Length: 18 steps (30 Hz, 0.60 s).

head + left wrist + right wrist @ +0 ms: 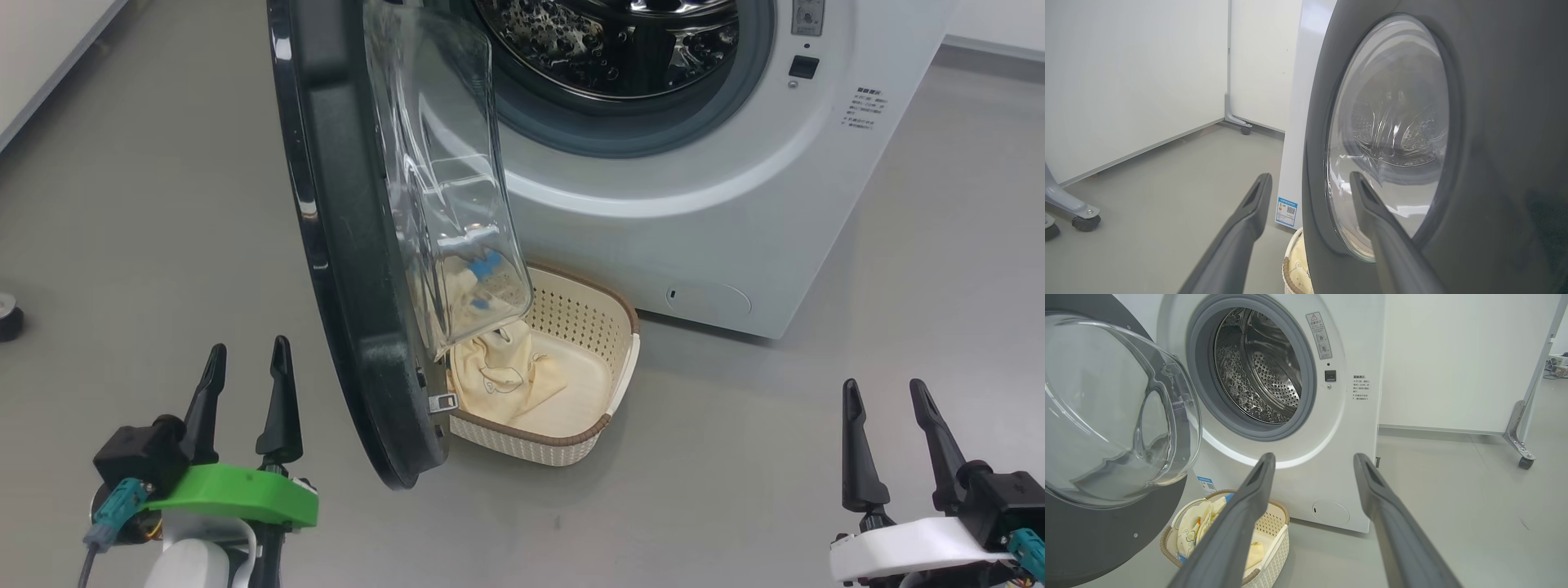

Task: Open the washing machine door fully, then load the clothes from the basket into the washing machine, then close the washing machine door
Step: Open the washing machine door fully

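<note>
The washing machine (735,204) stands ahead with its steel drum (1257,367) exposed. Its door (351,269) hangs swung out toward me, roughly edge-on, the clear glass bowl (445,188) bulging to the right. Below the door sits the cream basket (588,359) on the floor, holding the pale yellow clothes (522,380) with blue parts. My left gripper (245,359) is open, low at the left, just outside the door's black ring (1494,122). My right gripper (886,396) is open at the lower right, apart from everything, fingers aimed at the machine front (1306,457).
Grey floor spreads on both sides of the machine. A white partition with castor feet (1521,457) stands right of the washer, another castor foot (1084,220) at the left wall. A small dark round object (8,314) lies at the far left.
</note>
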{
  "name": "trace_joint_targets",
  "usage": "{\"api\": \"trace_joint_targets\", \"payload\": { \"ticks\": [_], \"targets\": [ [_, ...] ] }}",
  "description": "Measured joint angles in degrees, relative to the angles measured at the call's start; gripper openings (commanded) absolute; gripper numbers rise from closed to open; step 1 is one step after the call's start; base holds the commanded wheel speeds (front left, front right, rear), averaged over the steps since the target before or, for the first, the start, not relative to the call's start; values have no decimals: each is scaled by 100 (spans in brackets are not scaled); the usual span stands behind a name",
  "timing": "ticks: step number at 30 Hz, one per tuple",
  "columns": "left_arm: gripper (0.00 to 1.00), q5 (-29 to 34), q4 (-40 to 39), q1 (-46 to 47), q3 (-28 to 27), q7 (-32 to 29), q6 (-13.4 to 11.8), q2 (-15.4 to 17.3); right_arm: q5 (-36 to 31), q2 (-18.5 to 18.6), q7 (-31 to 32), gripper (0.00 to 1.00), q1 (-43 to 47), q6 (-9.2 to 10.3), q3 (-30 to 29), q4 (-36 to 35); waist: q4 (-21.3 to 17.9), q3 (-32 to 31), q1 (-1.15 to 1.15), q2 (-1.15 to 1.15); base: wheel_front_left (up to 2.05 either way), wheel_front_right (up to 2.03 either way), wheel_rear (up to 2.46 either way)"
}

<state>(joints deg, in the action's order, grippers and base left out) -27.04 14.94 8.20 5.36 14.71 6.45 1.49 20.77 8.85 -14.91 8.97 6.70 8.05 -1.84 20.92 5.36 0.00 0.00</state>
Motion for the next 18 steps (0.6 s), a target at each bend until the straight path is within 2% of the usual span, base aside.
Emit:
{"api": "trace_joint_targets", "payload": {
  "ticks": [4,5,6,7,18],
  "targets": [
    [100,0,32,0,2,0,25,0,-74,-48,0,100,13,-15,-49,-27,-2,-25,0,0,0,0,0],
    [95,0,40,0,1,-1,25,0,-86,-69,0,100,23,-23,-58,-32,-3,-31,0,0,0,0,0],
    [45,0,45,0,2,-1,33,1,-99,-93,0,100,43,-57,-65,-38,-4,-36,0,0,0,0,0],
    [0,1,52,0,2,-1,40,1,-123,-123,0,100,76,-73,-73,-47,-6,-42,0,0,0,0,0],
    [0,119,98,-2,21,0,41,1,-300,-256,0,100,130,-221,-205,-66,-18,-72,0,0,0,0,0]
  ]
}}
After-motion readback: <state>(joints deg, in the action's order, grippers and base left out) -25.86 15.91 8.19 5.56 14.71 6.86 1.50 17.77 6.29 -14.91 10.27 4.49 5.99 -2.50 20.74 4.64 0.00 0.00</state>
